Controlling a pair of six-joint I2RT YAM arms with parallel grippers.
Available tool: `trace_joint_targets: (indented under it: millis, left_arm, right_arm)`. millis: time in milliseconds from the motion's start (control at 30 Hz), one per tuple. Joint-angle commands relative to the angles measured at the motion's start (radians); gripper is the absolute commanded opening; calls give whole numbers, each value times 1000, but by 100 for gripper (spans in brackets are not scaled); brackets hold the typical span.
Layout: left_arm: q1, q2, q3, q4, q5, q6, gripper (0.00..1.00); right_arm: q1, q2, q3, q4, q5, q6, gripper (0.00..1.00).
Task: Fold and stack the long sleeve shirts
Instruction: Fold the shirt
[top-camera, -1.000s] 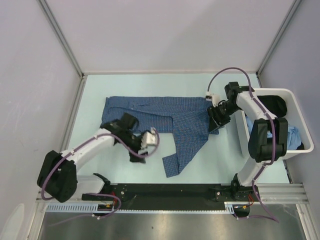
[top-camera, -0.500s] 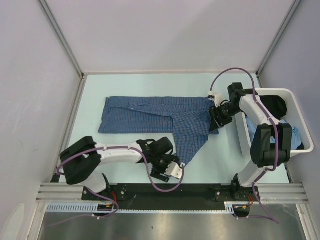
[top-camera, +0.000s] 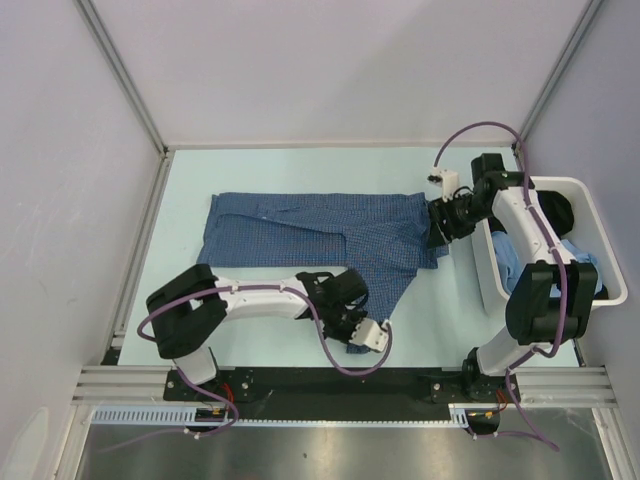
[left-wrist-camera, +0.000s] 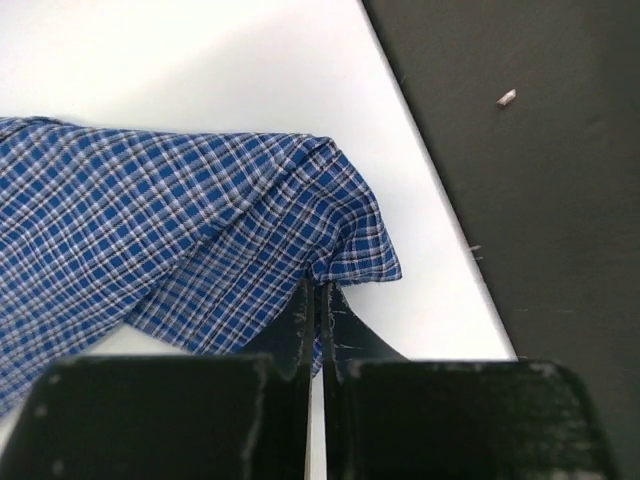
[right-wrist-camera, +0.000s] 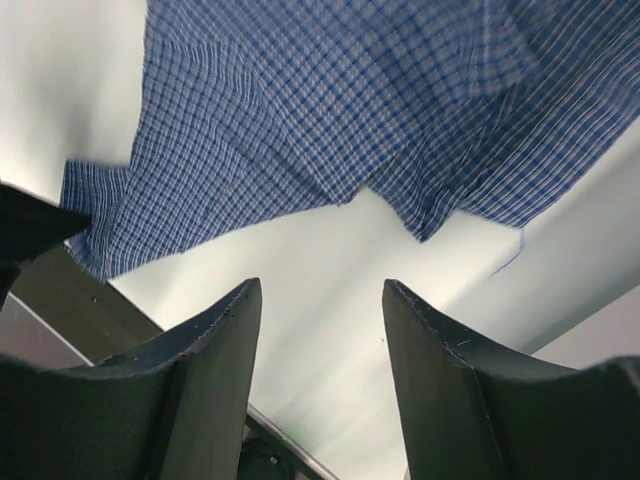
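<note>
A dark-blue, white-checked long sleeve shirt lies spread across the middle of the table, one sleeve running down toward the near edge. My left gripper is at that sleeve's end and is shut on the cuff. In the left wrist view the left gripper has its jaws pressed together with checked cloth pinched at their tips. My right gripper hovers at the shirt's right edge. The right wrist view shows the right gripper open with only bare table between its fingers and the shirt beyond them.
A white bin stands at the right, holding a dark garment and a light-blue one. A black rail runs along the table's near edge, close to the left gripper. Walls enclose the left, back and right.
The left arm swung from the shirt's left part to the sleeve end near the front edge and shut on the cuff. The right gripper shifted slightly right and farther back.
</note>
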Motion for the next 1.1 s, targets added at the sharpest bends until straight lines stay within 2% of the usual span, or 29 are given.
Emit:
trace_joint_targets:
  millis: [0, 33, 67, 100, 133, 167, 200, 233, 267, 300, 333, 367, 400, 433, 567, 633, 667, 700, 767, 833, 933, 1067]
  left_arm:
    - [86, -18, 160, -62, 278, -213, 0]
    - [162, -15, 189, -52, 344, -291, 0]
    - [201, -9, 222, -30, 406, -485, 0]
    - [239, -2, 252, 81, 513, -610, 0]
    - [303, 0, 251, 167, 532, -749, 0]
    - [330, 1, 227, 260, 541, -1039, 0]
    - [351, 1, 211, 434, 528, -1176, 0]
    - [384, -2, 198, 504, 450, -1297, 0]
    - [398, -3, 173, 549, 410, -1497, 0]
    - [410, -6, 155, 642, 375, -1589, 0]
    - [428, -17, 135, 675, 280, -1672, 0]
    - [437, -23, 92, 707, 240, -1828, 0]
    - [448, -26, 70, 788, 204, -1905, 0]
    - [453, -26, 50, 821, 148, -2047, 0]
    - [453, -44, -16, 844, -24, -2283, 0]
    - [453, -54, -34, 852, -72, -2369, 0]
    - [453, -54, -36, 852, -89, -2386, 0]
    - [451, -54, -36, 847, -100, -2407, 2]
    - [453, -60, -40, 821, -130, -2464, 2]
    - [451, -64, -28, 783, -149, -2480, 2]
    - [448, -63, -22, 771, -152, -2512, 2]
    - [447, -63, -17, 751, -155, -2535, 2]
  right_arm:
    - [-3, -30, 101, 24, -31, 25, 57]
    - [-3, -31, 117, 33, -32, 35, 57]
    - [-3, -36, 124, 59, -32, 44, 57]
    - [-3, -37, 128, 75, -34, 68, 56]
    - [-3, -40, 137, 90, -35, 81, 56]
    - [-3, -42, 147, 114, -35, 90, 55]
    - [-3, -37, 154, 124, -34, 111, 53]
    - [-3, -34, 168, 131, -31, 120, 52]
    - [-3, -31, 194, 139, -31, 130, 52]
    - [-31, -30, 206, 144, -32, 146, 52]
    - [-37, -36, 211, 151, -40, 159, 52]
    - [-48, -45, 205, 177, -47, 171, 51]
    - [-51, -72, 193, 190, -58, 180, 51]
    - [-52, -97, 173, 208, -81, 203, 51]
    - [-20, -246, -20, 381, -100, 300, 54]
    - [53, -347, -160, 456, -78, 366, 58]
    - [82, -382, -203, 543, -60, 387, 66]
    - [156, -413, -290, 581, -39, 403, 71]
    - [243, -477, -352, 651, 32, 404, 85]
    - [363, -499, -393, 671, 110, 394, 90]
    - [475, -491, -421, 699, 231, 371, 91]
    - [526, -465, -444, 771, 294, 360, 88]
